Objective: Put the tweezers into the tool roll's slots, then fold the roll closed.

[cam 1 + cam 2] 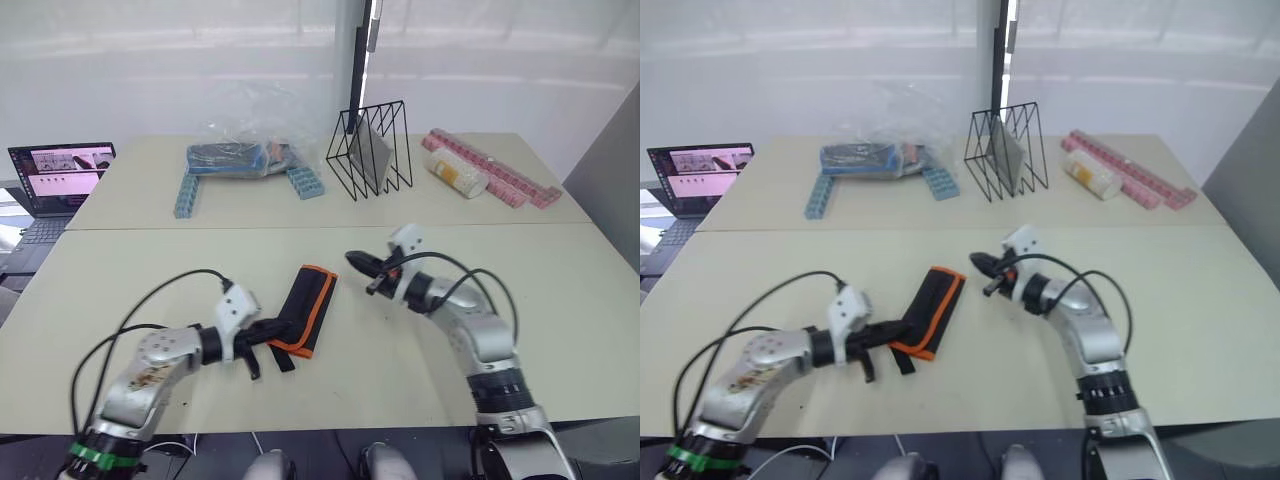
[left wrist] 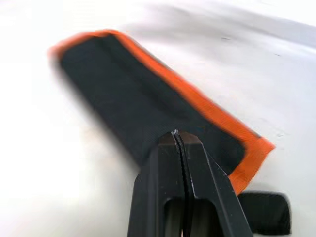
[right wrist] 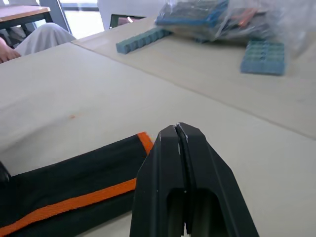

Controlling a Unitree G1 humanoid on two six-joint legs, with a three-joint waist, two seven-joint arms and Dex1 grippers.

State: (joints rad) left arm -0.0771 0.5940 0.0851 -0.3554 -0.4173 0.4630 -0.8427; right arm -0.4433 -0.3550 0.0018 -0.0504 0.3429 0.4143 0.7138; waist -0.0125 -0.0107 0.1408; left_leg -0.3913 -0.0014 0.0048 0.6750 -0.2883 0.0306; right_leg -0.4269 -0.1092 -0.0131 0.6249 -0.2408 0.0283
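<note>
One black fabric tool roll with orange edge trim (image 1: 308, 308) lies folded shut on the near beige table (image 1: 120, 270), a long narrow strip slanting away from the robot. No slots face up; the tweezers cannot be made out. The left gripper (image 1: 262, 335), two black fingers, sits at the roll's near end; in the left wrist view its fingers (image 2: 163, 197) are pressed together with the tips over the black cloth beside the orange corner, and whether any fabric is pinched between them cannot be told. One short black strap end (image 2: 264, 212) projects from under that corner. The right gripper (image 1: 362, 268), also two black fingers, is held just beyond the roll's far end, apart from it; in the right wrist view its fingers (image 3: 163, 192) are closed on nothing, with the roll's orange stripe (image 3: 74, 202) lying below and beside them.

On the far table (image 1: 480, 200), past the seam: one clear plastic bag (image 1: 245, 150) holding dark and blue items, flanked by two blue studded block strips (image 1: 185, 195), one at each side; one black wire rack (image 1: 372, 150) with a grey sheet in it; one clear cylindrical container (image 1: 455, 175); two long pink segmented strips (image 1: 500, 175) side by side. One open laptop (image 1: 58, 178) with a lit screen stands at the far left edge. A person's light-clad knee (image 3: 42, 37) shows past the table in the right wrist view
</note>
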